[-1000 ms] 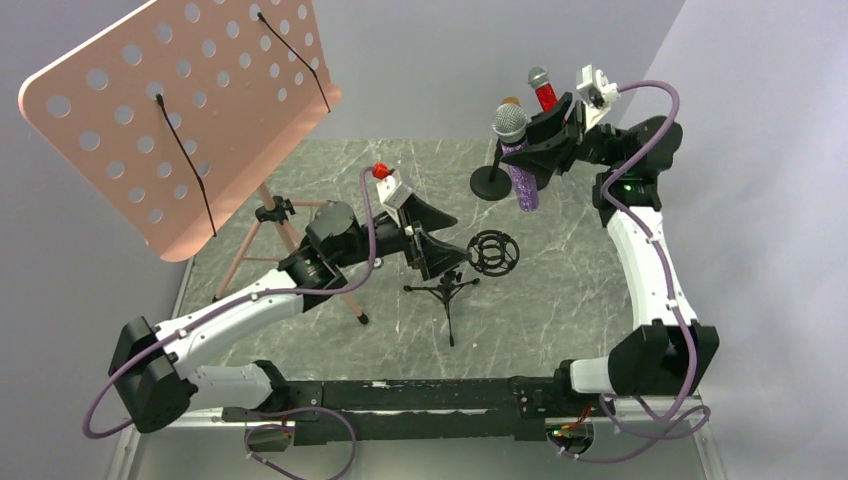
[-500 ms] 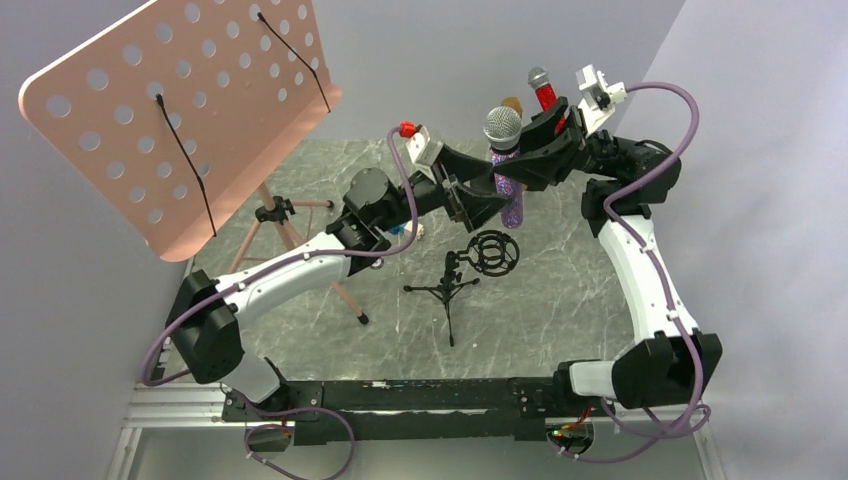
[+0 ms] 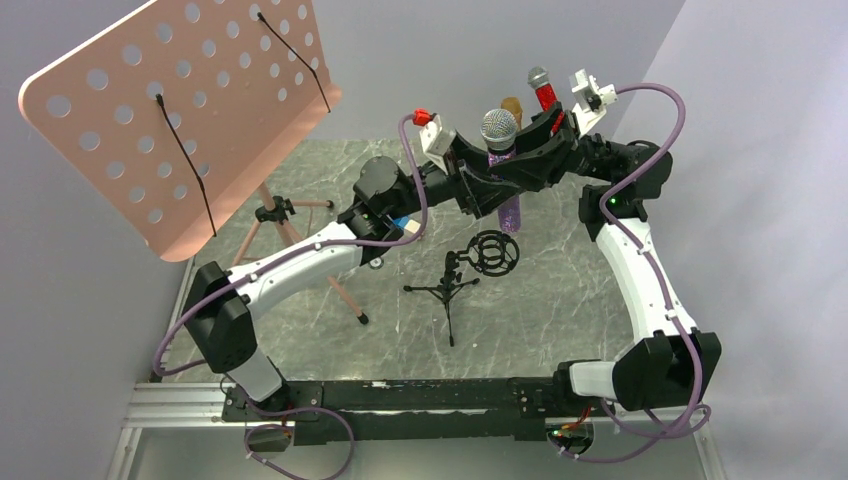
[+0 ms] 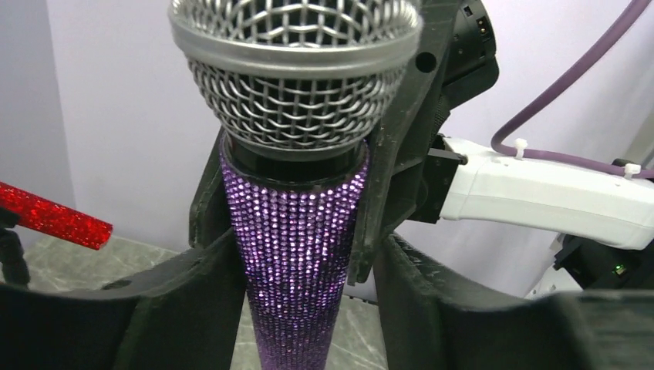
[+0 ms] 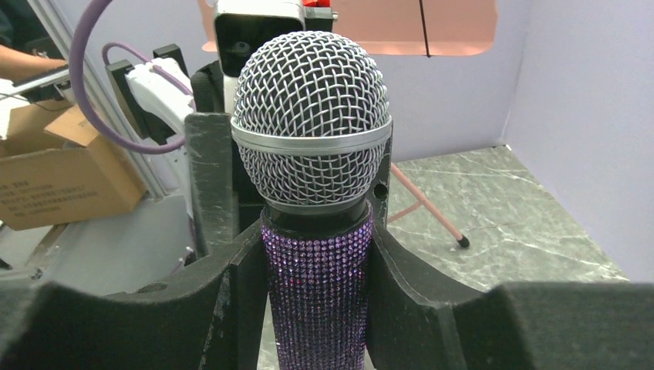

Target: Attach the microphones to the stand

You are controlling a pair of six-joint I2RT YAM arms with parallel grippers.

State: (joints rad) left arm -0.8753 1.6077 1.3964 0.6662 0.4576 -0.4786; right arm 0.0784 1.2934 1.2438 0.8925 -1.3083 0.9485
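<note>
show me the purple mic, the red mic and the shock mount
purple microphone [image 4: 297, 254], left wrist view, glitter body
red microphone [image 3: 546, 97], top external view, red body
shock mount [image 3: 493, 252], top external view, round cage

We find the music stand [image 3: 180, 110] at upper left, the tripod stand [image 3: 470, 272] at centre, one microphone [image 3: 501, 140] above it, two further microphones [image 3: 545, 92] [image 3: 513, 103] behind.
</note>
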